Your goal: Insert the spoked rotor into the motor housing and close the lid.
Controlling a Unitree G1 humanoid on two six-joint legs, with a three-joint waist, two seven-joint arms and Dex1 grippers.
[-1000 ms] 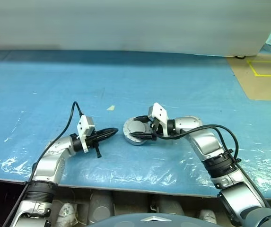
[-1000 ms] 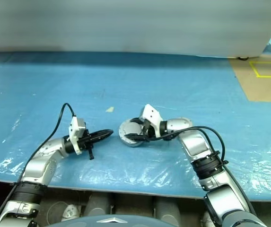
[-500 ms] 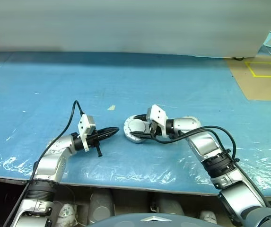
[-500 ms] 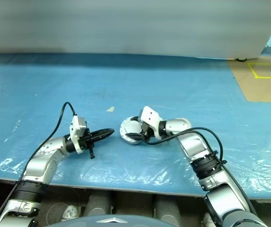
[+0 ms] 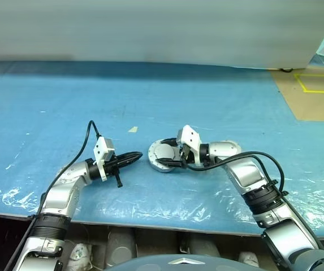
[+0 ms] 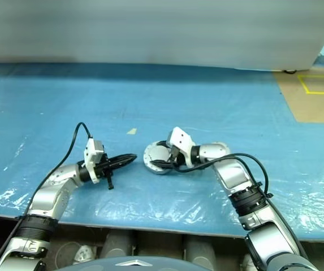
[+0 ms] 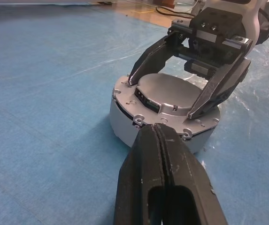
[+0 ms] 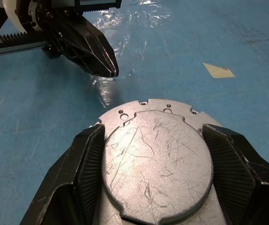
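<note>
Grey lid [image 8: 155, 159] sits atop the motor housing [image 7: 125, 124].

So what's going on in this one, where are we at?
The right pincer is spread across the lid, one finger on each side of it, setting it plain grey face up on the motor housing on the blue table cover. In the left wrist view the lid looks slightly raised on one side, so not fully seated. The left pincer is shut, holds nothing and points at the housing from beside it, not touching it.
</note>
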